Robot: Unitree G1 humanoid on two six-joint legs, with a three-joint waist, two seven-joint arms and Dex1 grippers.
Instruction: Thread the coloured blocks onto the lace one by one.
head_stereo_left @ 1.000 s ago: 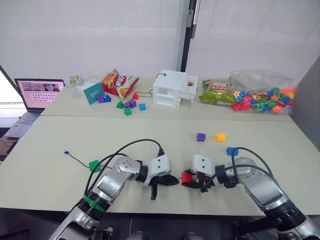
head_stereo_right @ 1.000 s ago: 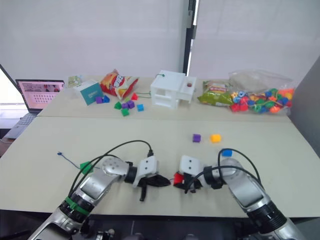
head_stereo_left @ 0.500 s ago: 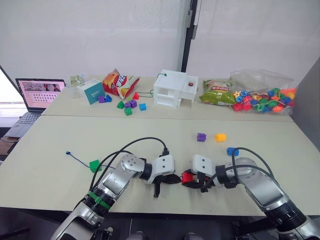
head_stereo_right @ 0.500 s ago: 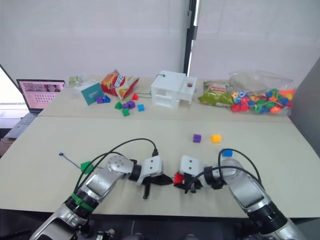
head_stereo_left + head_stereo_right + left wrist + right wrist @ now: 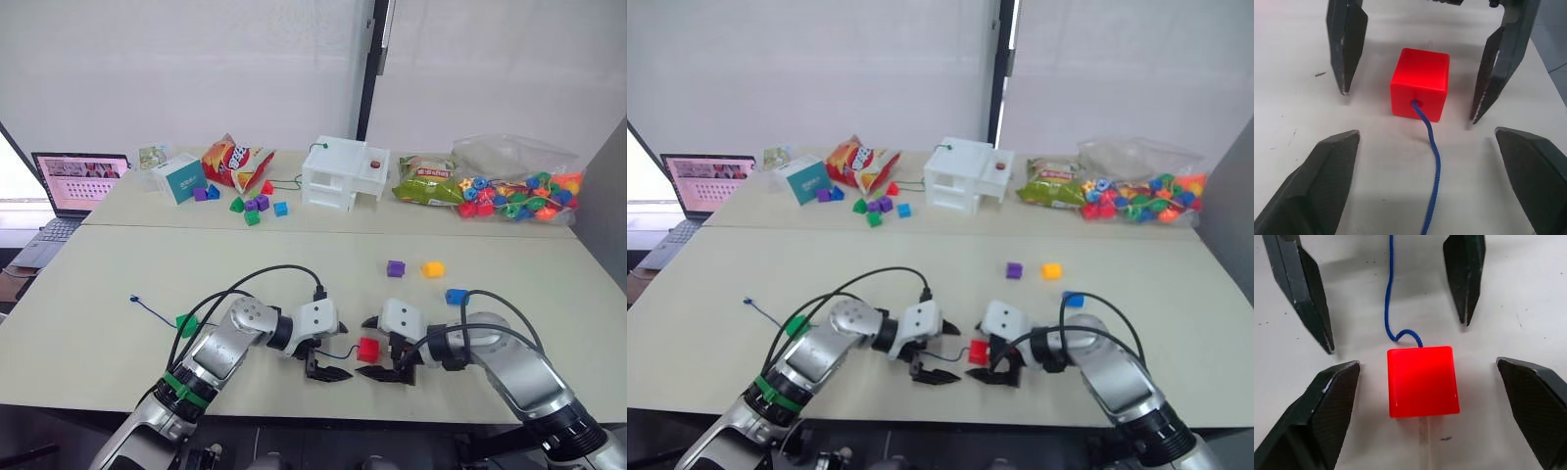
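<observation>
Red block (image 5: 1419, 83) is seen resting on surface (image 5: 294, 264), lace (image 5: 1433, 161) entering its hole. Left hand (image 5: 323, 364) and right hand (image 5: 380, 363) are spread open, flanking it, not touching.

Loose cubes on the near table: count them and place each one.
5. The red cube sits on the lace between both open grippers; green is by the left arm; purple, yellow and blue lie farther right.

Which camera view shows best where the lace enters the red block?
The left wrist view: the lace runs into the hole on the red block. In the right wrist view the lace reaches the block's far edge, with the hole hidden. In the eye views the block sits between both open grippers, the hole too small to see.
</observation>
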